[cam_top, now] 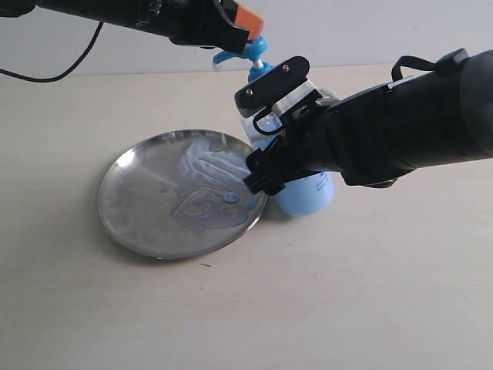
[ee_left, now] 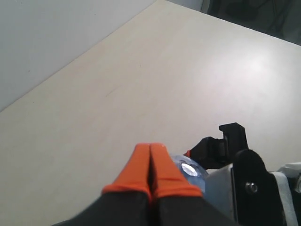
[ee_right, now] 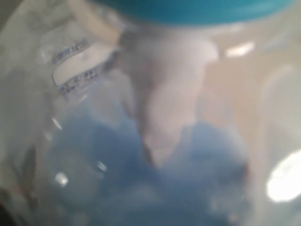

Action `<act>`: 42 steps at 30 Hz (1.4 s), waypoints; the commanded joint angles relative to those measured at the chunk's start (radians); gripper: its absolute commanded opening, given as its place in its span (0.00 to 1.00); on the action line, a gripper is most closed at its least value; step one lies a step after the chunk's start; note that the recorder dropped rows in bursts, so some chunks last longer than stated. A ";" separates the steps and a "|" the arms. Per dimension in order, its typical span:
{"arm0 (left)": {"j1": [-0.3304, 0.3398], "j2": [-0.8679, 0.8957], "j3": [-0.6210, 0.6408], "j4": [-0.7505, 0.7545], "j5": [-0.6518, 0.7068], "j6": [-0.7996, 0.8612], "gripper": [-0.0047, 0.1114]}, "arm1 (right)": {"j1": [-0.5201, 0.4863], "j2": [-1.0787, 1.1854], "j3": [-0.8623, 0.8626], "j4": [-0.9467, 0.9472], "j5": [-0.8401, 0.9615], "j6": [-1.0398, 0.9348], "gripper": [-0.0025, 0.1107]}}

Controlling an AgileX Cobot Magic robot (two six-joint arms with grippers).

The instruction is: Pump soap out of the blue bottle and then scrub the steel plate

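While the left pincer (cam_top: 249,21), tips pressed together, hangs over its pump (cam_top: 254,48), the right pincer (cam_top: 250,139) clasps the tall clear blue-liquid bottle (cam_top: 308,196); beside it, the soap-smeared round steel plate (cam_top: 123,202).

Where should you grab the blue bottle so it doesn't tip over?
Take the bottle by its wide round body, below the pump, coming from the side away from the plate. It stands upright, the body is its broadest part, and the plate crowds the other side. The right tool sits around it there.
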 commanded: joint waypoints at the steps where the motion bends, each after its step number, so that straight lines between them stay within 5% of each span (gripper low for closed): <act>1: -0.015 0.090 0.058 0.142 0.112 -0.001 0.04 | 0.001 -0.004 0.003 -0.012 -0.012 -0.013 0.02; 42: -0.015 -0.023 0.056 0.167 0.063 -0.003 0.04 | 0.001 -0.004 0.003 -0.012 -0.014 -0.014 0.02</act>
